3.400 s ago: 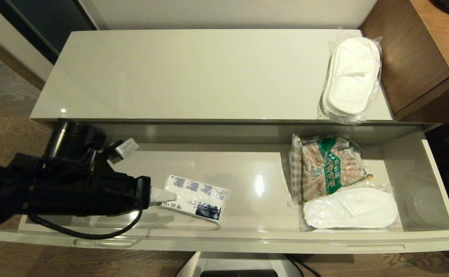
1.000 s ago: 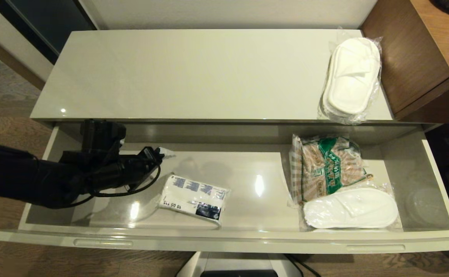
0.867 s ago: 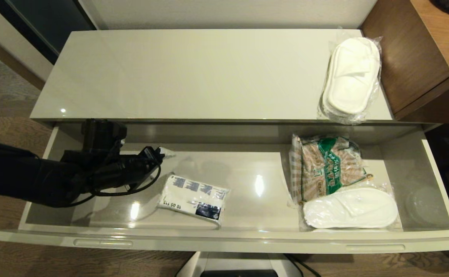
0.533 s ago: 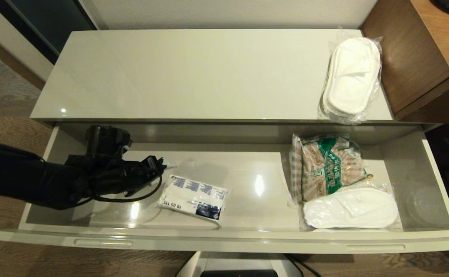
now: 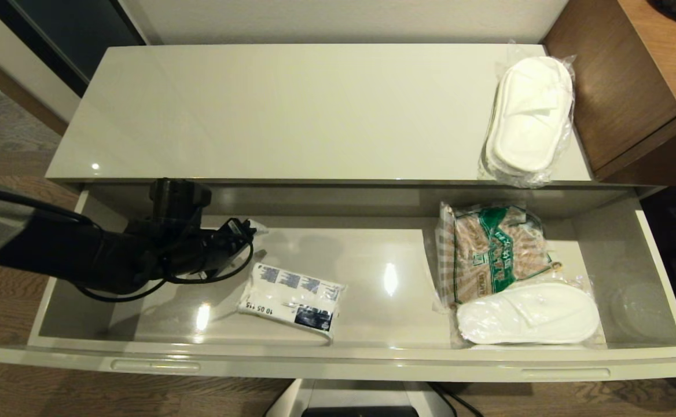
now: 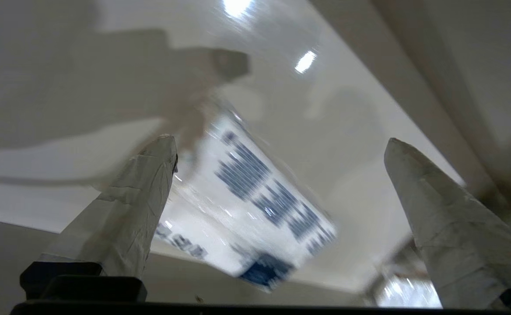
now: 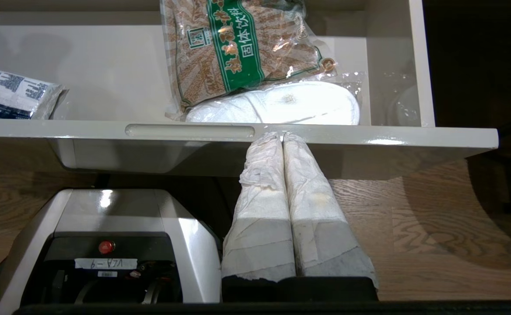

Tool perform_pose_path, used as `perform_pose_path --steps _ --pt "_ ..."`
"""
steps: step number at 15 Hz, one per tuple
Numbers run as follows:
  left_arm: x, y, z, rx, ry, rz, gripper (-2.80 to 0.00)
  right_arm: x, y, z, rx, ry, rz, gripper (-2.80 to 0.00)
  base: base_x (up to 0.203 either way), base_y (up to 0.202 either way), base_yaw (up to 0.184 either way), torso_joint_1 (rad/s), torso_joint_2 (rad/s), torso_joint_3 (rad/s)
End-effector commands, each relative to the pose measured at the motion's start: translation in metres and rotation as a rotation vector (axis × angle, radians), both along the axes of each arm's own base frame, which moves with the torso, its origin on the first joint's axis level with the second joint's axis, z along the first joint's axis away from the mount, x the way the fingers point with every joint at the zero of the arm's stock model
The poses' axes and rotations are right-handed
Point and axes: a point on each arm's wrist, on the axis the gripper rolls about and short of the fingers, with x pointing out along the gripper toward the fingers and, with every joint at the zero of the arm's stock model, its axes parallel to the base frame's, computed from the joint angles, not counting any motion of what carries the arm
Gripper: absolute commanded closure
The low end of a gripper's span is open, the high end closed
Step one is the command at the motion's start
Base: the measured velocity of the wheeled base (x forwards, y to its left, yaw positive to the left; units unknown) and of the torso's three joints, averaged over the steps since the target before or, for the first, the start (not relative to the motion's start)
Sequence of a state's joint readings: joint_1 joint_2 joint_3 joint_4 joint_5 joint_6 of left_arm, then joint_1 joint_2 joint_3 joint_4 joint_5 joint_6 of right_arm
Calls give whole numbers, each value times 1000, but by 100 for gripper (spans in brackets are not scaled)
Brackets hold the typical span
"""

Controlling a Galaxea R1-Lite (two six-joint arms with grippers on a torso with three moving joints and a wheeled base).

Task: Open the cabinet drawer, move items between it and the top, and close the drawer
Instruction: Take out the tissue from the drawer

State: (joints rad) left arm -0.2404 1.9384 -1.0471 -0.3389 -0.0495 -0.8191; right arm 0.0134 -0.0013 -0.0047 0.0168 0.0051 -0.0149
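Note:
The cabinet drawer (image 5: 338, 364) stands pulled out. A white tissue pack (image 5: 291, 300) with blue print lies on the drawer floor, left of the middle. My left gripper (image 5: 252, 229) hovers inside the drawer, behind and to the left of the pack. In the left wrist view the left gripper (image 6: 278, 141) is open and holds nothing, with the tissue pack (image 6: 242, 205) lying beyond it. One wrapped pair of white slippers (image 5: 529, 116) lies on the top (image 5: 280, 110) at its right end. Another wrapped pair of slippers (image 5: 528, 314) lies in the drawer's right front. My right gripper (image 7: 281, 134) is shut below the drawer's front rim (image 7: 369, 135).
A brown-and-green checked snack bag (image 5: 494, 252) lies in the drawer behind the slippers. A brown wooden desk (image 5: 633, 87) adjoins the cabinet on the right. The robot's base (image 7: 106, 245) sits below the drawer front. A clear round lid-like thing (image 5: 639, 310) rests in the drawer's right corner.
My left gripper has left the tissue pack's left end and moved toward the drawer's back, then shifted slightly right. The pack and the other things have not moved.

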Motion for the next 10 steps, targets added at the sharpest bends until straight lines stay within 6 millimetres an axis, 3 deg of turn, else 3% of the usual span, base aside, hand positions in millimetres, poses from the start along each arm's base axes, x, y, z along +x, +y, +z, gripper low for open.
perform_pose_path --steps 1,5,10 --pt "11 -2 -20 31 39 51 -280 -1 0 0 0 -15 0 0 0 0 0 0 0 0" --pt "17 -2 -34 58 77 92 -280 -1 0 0 0 -15 0 0 0 0 0 0 0 0" --pt "23 -2 -26 83 125 139 -280 -1 0 0 0 -15 0 0 0 0 0 0 0 0"
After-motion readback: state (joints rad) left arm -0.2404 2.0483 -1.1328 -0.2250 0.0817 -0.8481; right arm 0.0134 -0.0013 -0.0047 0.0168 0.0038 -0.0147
